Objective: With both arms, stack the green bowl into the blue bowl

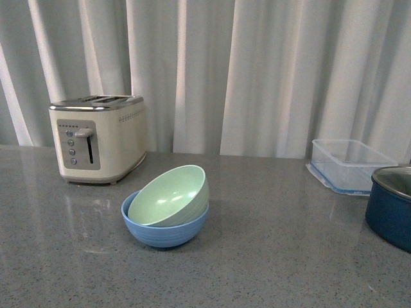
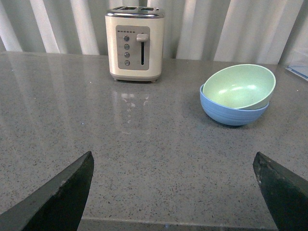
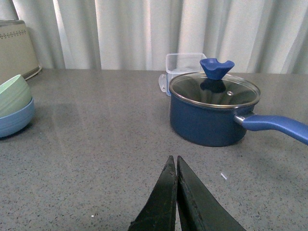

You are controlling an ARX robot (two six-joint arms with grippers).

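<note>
Bowls: two; the green bowl (image 1: 172,196) sits tilted inside the blue bowl (image 1: 164,232), mid-counter (image 1: 270,256).
Other things: one cream toaster (image 1: 97,138) behind-left, one clear container (image 1: 350,165), one navy pot (image 3: 211,113) with glass lid.
Writing: none legible; toaster buttons too small to read.
Left gripper (image 2: 175,192): fingers spread wide, empty, low over the counter, facing the bowls.
Right gripper (image 3: 174,192): fingers pressed together, empty, pointing toward the pot.

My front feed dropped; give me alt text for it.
A green bowl sits tilted inside a blue bowl on a grey countertop. Behind are a cream toaster, a clear container and a navy pot; no arms show.
</note>
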